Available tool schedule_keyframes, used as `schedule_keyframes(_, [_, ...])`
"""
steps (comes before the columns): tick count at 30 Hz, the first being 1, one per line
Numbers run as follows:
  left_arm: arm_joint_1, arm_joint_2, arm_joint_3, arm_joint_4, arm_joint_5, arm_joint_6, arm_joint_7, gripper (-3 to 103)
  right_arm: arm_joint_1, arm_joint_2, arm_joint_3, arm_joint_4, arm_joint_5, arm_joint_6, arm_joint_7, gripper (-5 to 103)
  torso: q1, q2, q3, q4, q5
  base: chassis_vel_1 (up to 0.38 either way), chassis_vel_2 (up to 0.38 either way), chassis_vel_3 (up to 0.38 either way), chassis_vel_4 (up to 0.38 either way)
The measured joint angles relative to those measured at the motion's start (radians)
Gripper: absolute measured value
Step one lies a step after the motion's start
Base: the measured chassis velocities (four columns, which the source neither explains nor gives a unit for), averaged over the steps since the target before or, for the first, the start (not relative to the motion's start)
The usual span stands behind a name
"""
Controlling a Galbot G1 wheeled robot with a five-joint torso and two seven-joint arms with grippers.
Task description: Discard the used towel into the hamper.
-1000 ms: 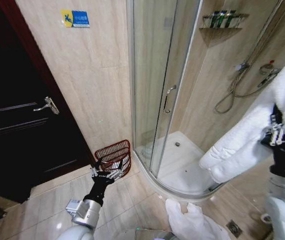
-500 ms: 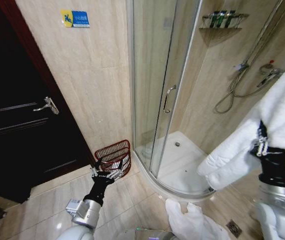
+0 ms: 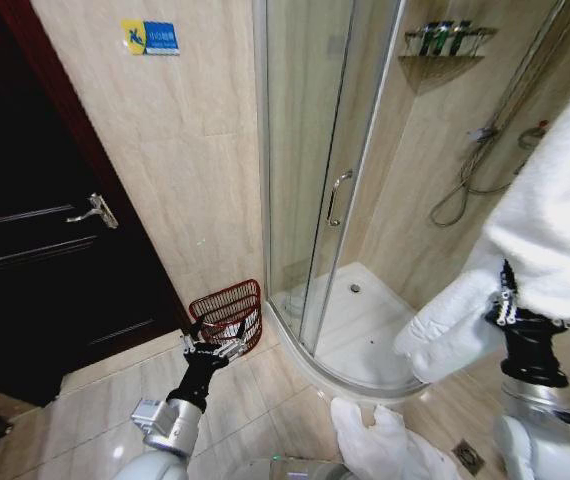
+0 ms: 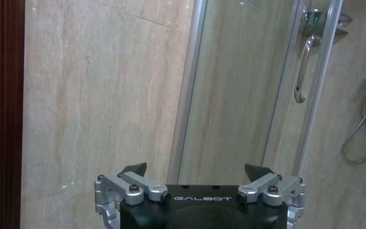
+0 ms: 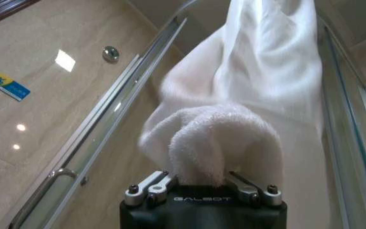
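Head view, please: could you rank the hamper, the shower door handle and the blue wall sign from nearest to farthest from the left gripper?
1. Hamper: on the floor against the wall, just beyond the left gripper.
2. Shower door handle: on the glass door, up and to the robot's right.
3. Blue wall sign: high on the wall, by the dark door.

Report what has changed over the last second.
The right gripper, shut on the white towel, has swung in toward the middle of the head view, away from its right edge, and the towel now hangs in front of the shower fittings. The left gripper stays open, low near the hamper. Hamper, shower door and second towel on the floor are unmoved.
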Motion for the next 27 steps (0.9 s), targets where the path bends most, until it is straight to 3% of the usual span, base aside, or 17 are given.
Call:
schedule_keyframes(8, [0.000,0.000,0.000,0.000,0.000,0.000,0.000,100,-0.009,0.003,0.016,0.050,-0.012,0.012,0.014,12,0.000,0.000,0.000,0.0000,0.0002,0.000,0.000,0.000,0.000])
schedule_keyframes(11, [0.000,0.000,0.000,0.000,0.000,0.000,0.000,100,0.009,-0.011,0.067,0.087,-0.056,0.012,0.036,12,0.000,0.000,0.000,0.0000,0.0006,0.000,0.000,0.000,0.000])
schedule_keyframes(18, [0.000,0.000,0.000,0.000,0.000,0.000,0.000,100,0.036,-0.056,0.134,0.133,-0.059,0.001,0.064,12,0.000,0.000,0.000,0.0000,0.0005,0.000,0.000,0.000,0.000])
schedule_keyframes(22, [0.000,0.000,0.000,0.000,0.000,0.000,0.000,100,0.056,-0.096,0.206,0.164,-0.041,-0.006,0.071,11,0.000,0.000,0.000,0.0002,-0.0012,0.000,0.000,0.000,0.000])
schedule_keyframes(24, [0.000,0.000,0.000,0.000,0.000,0.000,0.000,100,0.061,-0.121,0.257,0.180,-0.006,-0.023,0.072,11,0.000,0.000,0.000,0.0001,0.0006,0.000,0.000,0.000,0.000])
schedule_keyframes(27, [0.000,0.000,0.000,0.000,0.000,0.000,0.000,100,0.060,-0.141,0.293,0.201,0.040,-0.045,0.072,11,0.000,0.000,0.000,0.0000,0.0003,0.000,0.000,0.000,0.000])
